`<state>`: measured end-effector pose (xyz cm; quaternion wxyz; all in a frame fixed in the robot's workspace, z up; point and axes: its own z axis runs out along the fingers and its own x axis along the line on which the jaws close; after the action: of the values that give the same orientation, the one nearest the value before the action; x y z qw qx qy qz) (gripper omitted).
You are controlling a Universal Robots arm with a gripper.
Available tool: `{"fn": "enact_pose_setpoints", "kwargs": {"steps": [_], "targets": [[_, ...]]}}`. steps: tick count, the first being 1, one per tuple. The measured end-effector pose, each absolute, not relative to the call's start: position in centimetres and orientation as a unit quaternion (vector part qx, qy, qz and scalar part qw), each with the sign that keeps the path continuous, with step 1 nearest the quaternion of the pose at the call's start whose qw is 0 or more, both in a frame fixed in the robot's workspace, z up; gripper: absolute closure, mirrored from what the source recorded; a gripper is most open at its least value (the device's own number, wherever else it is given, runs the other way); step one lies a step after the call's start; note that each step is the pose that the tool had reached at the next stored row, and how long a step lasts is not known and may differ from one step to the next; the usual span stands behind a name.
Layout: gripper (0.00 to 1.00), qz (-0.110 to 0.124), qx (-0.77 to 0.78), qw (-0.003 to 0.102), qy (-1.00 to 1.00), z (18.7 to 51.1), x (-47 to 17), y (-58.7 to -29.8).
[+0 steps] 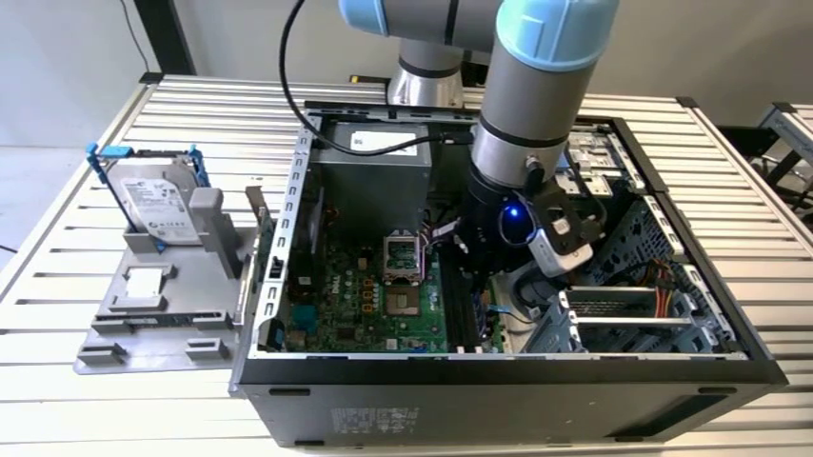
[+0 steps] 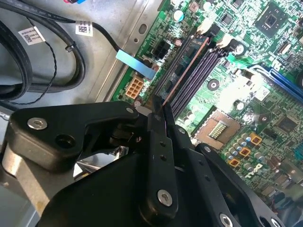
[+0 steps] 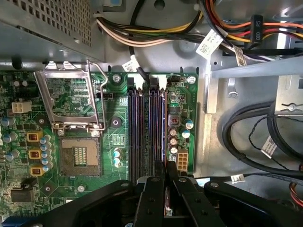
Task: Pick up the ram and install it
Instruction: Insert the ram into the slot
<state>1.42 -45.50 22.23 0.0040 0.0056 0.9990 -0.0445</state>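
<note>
the gripper (image 2: 161,109) is pinching one end of the ram (image 2: 183,70), which stands on edge along the black slots (image 3: 135,132) of the motherboard (image 3: 118,127). all this is inside the open computer case (image 1: 508,367) on the slatted surface (image 1: 128,409). i cannot tell whether the ram is seated.

Your exterior view has even, diffuse overhead light: the slatted table (image 1: 76,286) reads bright, the computer case (image 1: 508,400) interior sits in soft shade, and 1 blue indicator light (image 1: 512,217) glows on the arm (image 1: 534,105). In the first wrist view the motherboard (image 3: 118,137) is evenly lit, in the second bright glare washes out part of it; the black gripper (image 3: 165,166) shows little surface detail.
</note>
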Motion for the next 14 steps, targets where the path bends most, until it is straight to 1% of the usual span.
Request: {"fn": "enact_pose_setpoints", "kwargs": {"steps": [14], "targets": [[1.00, -0.047, 0.004, 0.004, 0.999, 21.85, 1.43, -45.47]]}}
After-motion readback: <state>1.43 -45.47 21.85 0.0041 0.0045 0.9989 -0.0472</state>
